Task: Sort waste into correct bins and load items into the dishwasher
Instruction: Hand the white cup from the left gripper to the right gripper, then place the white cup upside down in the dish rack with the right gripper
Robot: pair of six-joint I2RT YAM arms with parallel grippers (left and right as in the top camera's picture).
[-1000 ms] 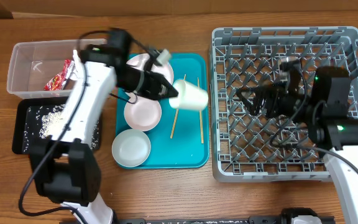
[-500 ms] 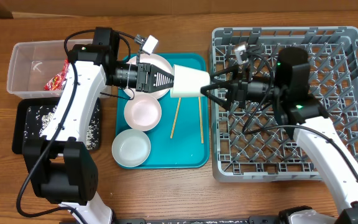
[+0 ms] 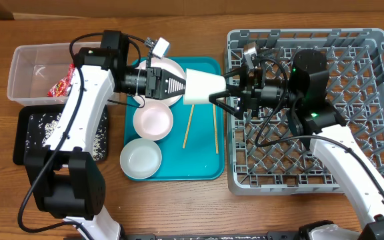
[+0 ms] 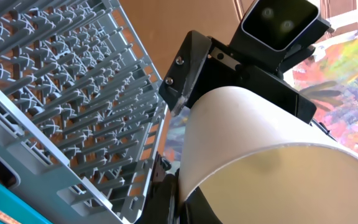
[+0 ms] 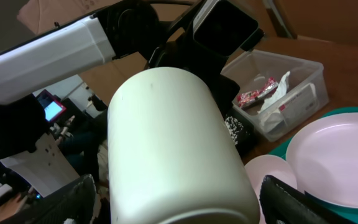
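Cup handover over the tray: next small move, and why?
Probably close the right gripper on the cup: its jaws stand open astride the cup's base, while the left gripper alone holds it at the rim. Left should let go only after.

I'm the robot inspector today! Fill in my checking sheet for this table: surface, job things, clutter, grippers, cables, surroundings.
surface: wooden table; teal tray in the middle.
job's things: white cup held sideways above the teal tray; plate, white bowl, pale grey bowl and two chopsticks on it; dish rack beside it; clear tub holds a red wrapper and a napkin; black tray holds rice.
clutter: nothing seen.
grippers: left gripper shut on one end of the cup; right gripper open, fingers either side of the other end.
cables: black cables loop from the right arm over the rack.
surroundings: a colourful picture and a lit screen seen beyond the table.
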